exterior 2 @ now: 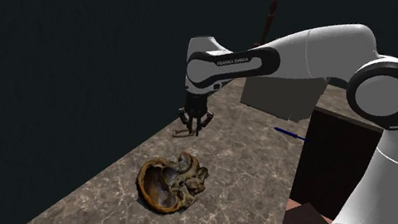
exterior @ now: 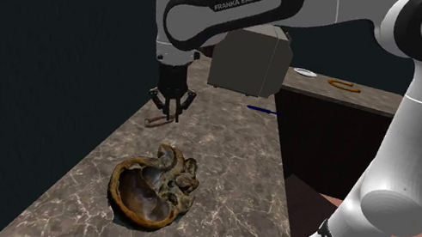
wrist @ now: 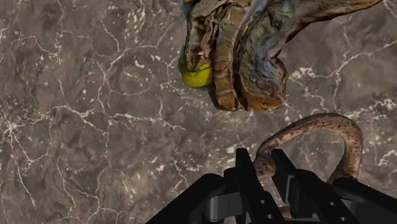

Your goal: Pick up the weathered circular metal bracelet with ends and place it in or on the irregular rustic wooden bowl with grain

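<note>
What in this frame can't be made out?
Wrist view: the bracelet is partly hidden behind the claw; the gnarled brown bowl is cut off by the frame edge.
Shoulder view: the curved brown item on the far counter is too small to identify.

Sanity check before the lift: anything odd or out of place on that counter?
Nothing spilled or damaged. One oddity: a yellow-green lump pokes out beside the bowl's rim in the wrist view; can't tell what it is. The bracelet lies on the counter with the hand clasping one end.
</note>
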